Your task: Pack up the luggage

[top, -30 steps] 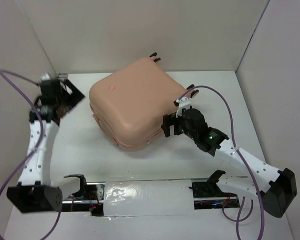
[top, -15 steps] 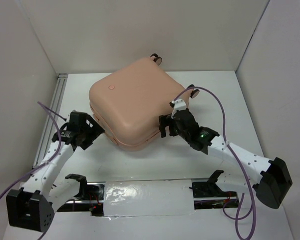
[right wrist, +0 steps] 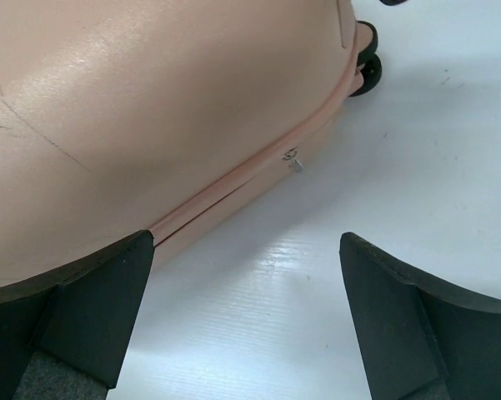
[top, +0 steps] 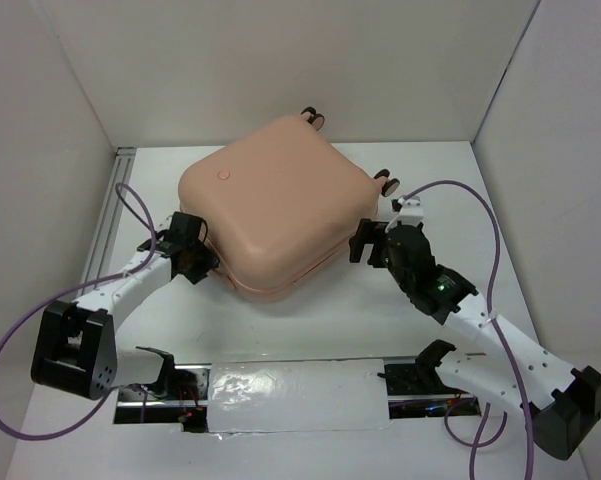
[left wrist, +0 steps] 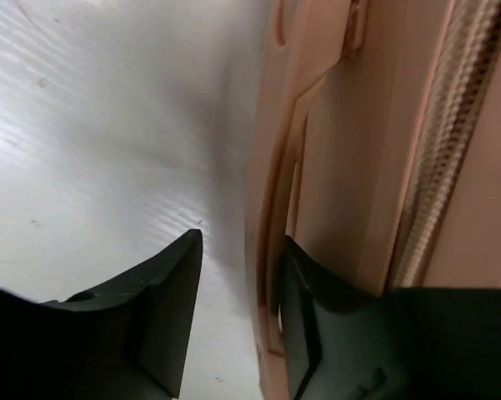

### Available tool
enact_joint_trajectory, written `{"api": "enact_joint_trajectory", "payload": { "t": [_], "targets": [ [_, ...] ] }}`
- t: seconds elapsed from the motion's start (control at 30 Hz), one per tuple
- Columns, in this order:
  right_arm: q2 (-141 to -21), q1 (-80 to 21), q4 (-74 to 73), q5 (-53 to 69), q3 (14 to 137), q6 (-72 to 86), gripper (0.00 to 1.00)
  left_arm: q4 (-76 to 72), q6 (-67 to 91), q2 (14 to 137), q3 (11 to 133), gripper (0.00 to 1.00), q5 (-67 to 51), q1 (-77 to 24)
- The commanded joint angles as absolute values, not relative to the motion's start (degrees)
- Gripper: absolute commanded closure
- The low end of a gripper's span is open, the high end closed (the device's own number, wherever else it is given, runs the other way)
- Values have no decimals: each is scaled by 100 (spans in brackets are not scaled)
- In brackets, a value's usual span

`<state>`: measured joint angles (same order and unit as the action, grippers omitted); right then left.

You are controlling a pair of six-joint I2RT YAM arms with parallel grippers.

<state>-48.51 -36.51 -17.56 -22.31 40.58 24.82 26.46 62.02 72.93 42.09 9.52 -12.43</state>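
while left gripper [top: 202, 258] straddles luggage [top: 270, 215], closed, flat

Overhead view looks down; both wrist views closely face the luggage [top: 265, 215].

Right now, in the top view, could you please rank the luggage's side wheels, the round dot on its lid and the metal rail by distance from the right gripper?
From the right gripper:
1. The side wheels, just beyond it at the luggage's right corner.
2. The round dot, on the lid's left part.
3. The metal rail, at the far left.
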Motion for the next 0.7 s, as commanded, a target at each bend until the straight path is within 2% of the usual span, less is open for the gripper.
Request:
{"api": "enact_joint_trajectory", "payload": {
  "t": [0.0,0.03,0.1,0.13,0.17,0.33,0.53,0.67],
  "targets": [
    [-4851,-3543,-2065,-2364,3885,2681,1,2268,6468,7576,4412,55,1204,-1318],
    [-4912,-3542,-2065,-2364,3885,2602,2,2128,6417,7628,4412,64,1204,-1318],
    [-5192,-3480,-2145,-2426,3885,2541,3,1978,6329,7786,4412,74,1257,-1257],
    [-5290,-3428,-2145,-2487,3885,2418,3,1978,6328,7857,4412,90,1326,-1187],
    [-5395,-3428,-2049,-2487,3885,2330,3,1978,6241,7944,4490,100,1327,-1134],
    [-5923,-3174,-1173,-2234,3754,1969,13,2109,5810,8620,4921,100,1327,-564],
    [-6319,-2804,69,-1399,3533,1653,37,2109,5020,9105,5501,100,1284,-220],
    [-6565,-2663,684,-478,3480,1293,40,1820,4580,9342,5747,100,1011,-149]
  ]
}}
